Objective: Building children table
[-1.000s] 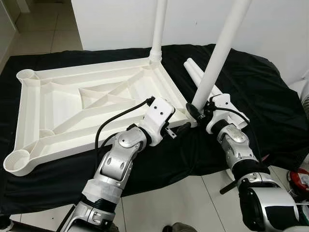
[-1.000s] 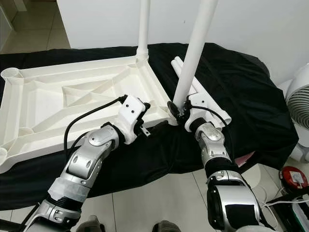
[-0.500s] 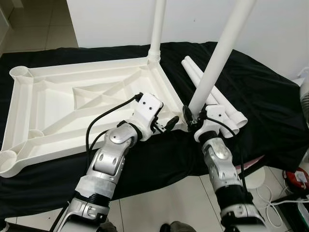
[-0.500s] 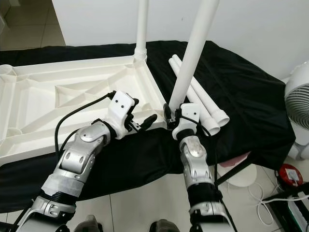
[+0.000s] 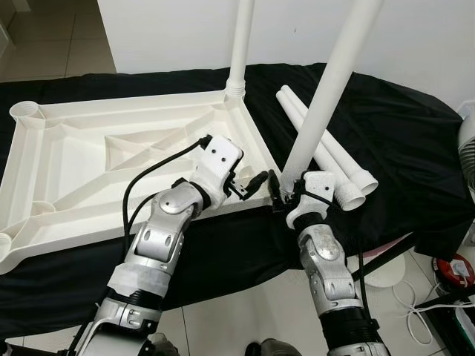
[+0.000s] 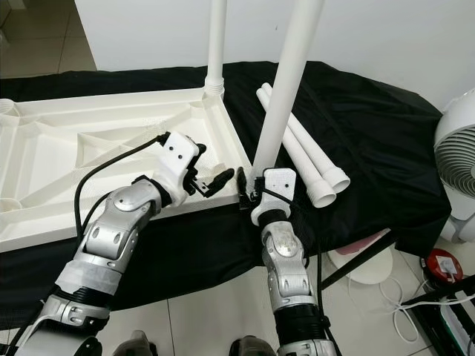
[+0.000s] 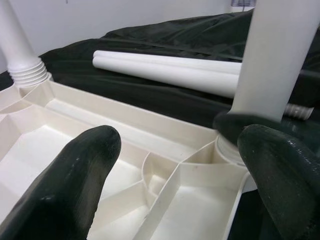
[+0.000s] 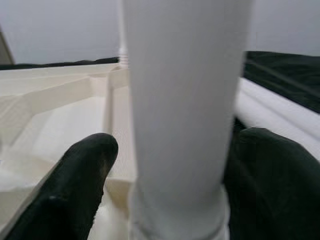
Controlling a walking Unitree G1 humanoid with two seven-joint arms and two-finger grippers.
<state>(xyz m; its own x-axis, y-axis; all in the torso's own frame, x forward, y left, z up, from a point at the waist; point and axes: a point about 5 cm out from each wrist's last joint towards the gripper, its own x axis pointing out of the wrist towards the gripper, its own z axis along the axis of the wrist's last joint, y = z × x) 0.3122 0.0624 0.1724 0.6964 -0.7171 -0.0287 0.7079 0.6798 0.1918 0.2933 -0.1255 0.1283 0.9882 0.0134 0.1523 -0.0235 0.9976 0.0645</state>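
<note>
Right tool (image 5: 280, 194) grips upright leg (image 5: 326, 89) — left tool (image 5: 251, 184) spread.

The room is bright and evenly lit, with soft shadows. The head pictures look sharp. In the right wrist picture, the close white leg (image 8: 182, 120) is blurry.

White leg (image 8: 182, 110) between claw fingers (image 8: 75, 185)

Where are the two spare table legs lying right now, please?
The two spare legs lie side by side on the black cloth, right of the upturned tabletop.
</note>
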